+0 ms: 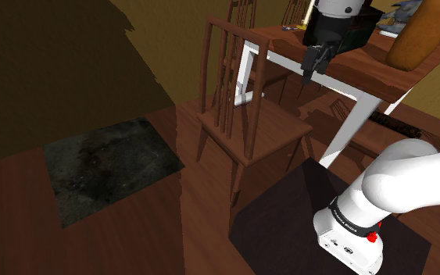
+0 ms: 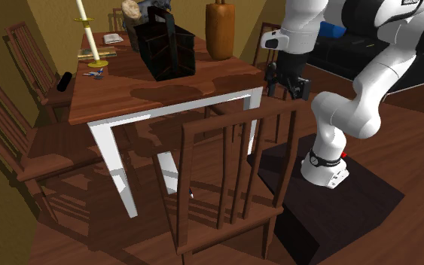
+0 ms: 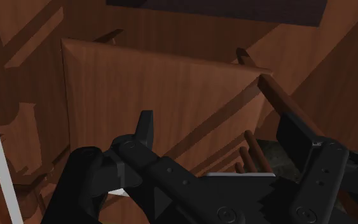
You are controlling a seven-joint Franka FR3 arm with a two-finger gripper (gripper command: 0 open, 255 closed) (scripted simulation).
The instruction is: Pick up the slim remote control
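Home dining room: wooden worktop [image 2: 127, 81] on white legs, spindle-back wooden chairs [image 1: 265, 129] round it, wood floor [image 2: 406, 150] with a dark rug [image 1: 109, 168], yellow walls. Candlestick [image 2: 86, 34] and tall brown vase [image 2: 221, 30] stand on the worktop.

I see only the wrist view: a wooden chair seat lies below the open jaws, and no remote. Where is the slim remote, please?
Observer: The remote, black and slim, lies on the table, close to the edge at the second exterior view's left.
Operator: Where is the gripper, compared with it?
Observer: The gripper hangs off the table's other end, just past the corner at that view's right.
Operator: Is something on the table between them?
Observer: A black box stands near the straight line between them, a little farther back on the table.
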